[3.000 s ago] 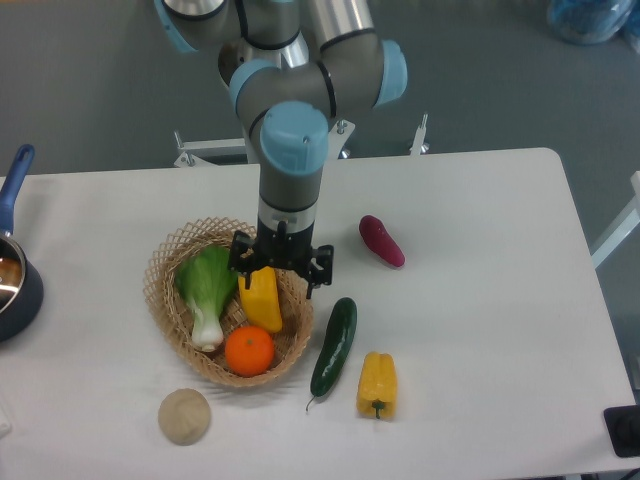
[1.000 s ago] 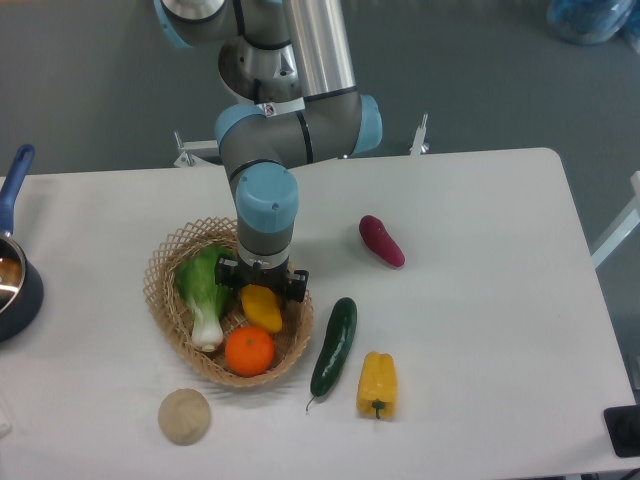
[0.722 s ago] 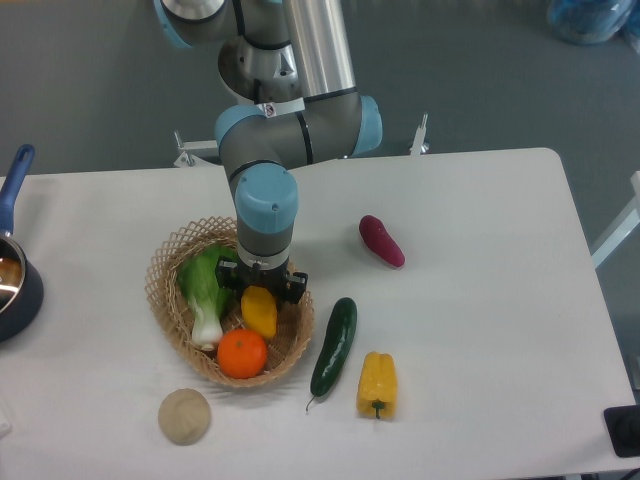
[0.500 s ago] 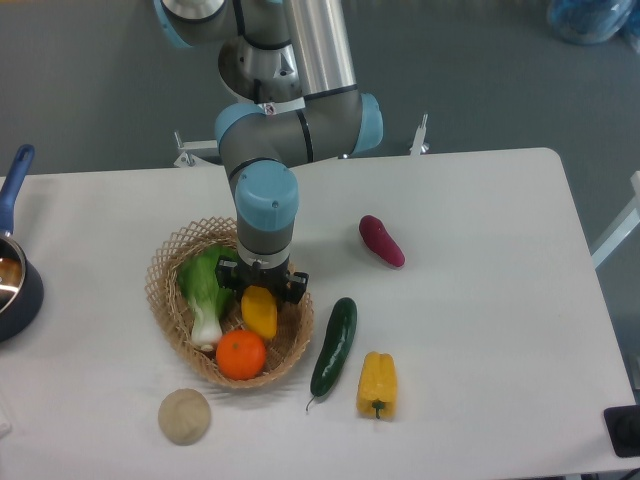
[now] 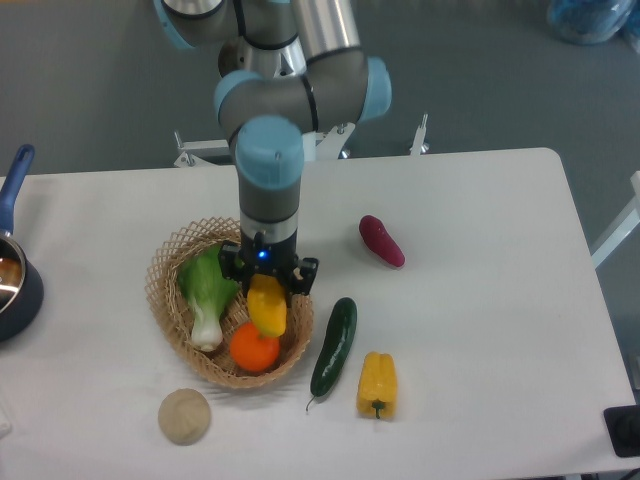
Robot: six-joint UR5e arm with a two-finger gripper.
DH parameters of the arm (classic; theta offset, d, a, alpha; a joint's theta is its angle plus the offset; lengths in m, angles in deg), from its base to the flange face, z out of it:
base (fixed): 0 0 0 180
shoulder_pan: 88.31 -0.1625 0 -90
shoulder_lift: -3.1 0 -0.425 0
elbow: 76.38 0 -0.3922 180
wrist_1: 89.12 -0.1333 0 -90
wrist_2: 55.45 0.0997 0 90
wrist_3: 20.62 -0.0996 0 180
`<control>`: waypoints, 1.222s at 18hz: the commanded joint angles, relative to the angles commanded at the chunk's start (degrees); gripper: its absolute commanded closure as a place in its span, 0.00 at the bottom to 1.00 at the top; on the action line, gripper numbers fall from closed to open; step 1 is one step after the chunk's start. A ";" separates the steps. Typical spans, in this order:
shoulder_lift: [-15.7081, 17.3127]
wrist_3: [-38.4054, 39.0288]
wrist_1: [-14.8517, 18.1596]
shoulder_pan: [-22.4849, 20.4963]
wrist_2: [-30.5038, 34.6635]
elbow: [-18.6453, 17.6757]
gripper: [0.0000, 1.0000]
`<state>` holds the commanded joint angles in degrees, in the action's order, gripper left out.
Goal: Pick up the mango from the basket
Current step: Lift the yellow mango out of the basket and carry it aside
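Observation:
The yellow-orange mango (image 5: 267,306) hangs from my gripper (image 5: 266,287), which is shut on its upper end, above the right half of the tan wicker basket (image 5: 176,258). The fruit looks lifted off the basket floor and overlaps the round orange (image 5: 252,350) below it. My fingertips are mostly hidden by the mango and the black gripper body. A green leafy vegetable (image 5: 206,292) lies in the left half of the basket.
A dark green cucumber (image 5: 333,346) and a yellow bell pepper (image 5: 377,384) lie right of the basket. A purple-red vegetable (image 5: 382,241) sits farther right. A round beige item (image 5: 185,416) lies at the front, and a blue-handled pan (image 5: 14,275) at the left edge.
The gripper came down onto the mango, closed on it, and has now risen with it. The orange shifted slightly in the basket.

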<state>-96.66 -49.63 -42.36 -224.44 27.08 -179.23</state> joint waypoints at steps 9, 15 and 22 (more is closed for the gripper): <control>-4.47 -0.61 -0.88 -12.57 -7.90 17.75 0.52; -6.50 -13.95 -0.79 -19.86 -13.70 19.71 0.52; -8.61 -27.60 0.17 -21.90 -13.71 19.44 0.54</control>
<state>-105.27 -77.22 -42.18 -246.34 13.37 -159.79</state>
